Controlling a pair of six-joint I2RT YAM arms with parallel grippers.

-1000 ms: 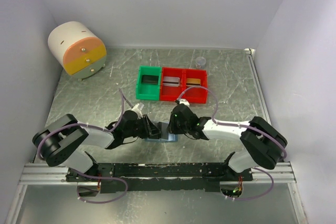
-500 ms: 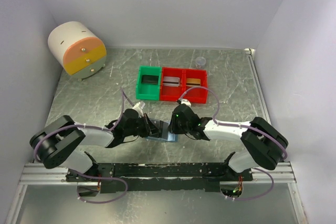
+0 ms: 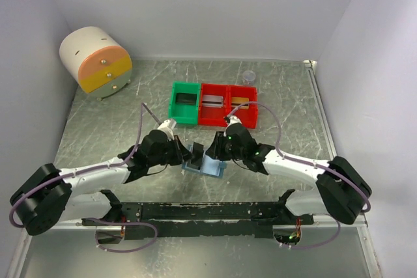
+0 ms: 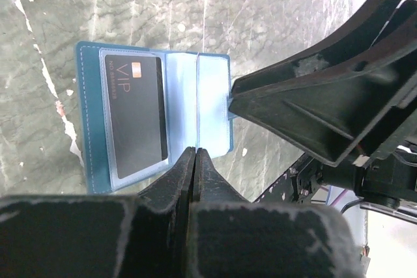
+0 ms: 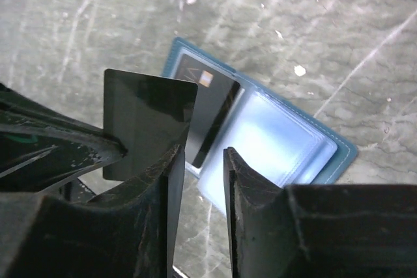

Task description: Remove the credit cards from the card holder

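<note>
Top external — dark card now aloft in clamped left jaws — right jaws apart.

White links, black joints, lilac cables on left arm, right arm; black wedge fingers.

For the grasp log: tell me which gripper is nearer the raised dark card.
Left. The left gripper is shut on the raised dark card; the right gripper stands open right beside it.

The card holder is blue-green with pale pockets, the held card and the tucked card are black, and the table is scratchy grey.
</note>
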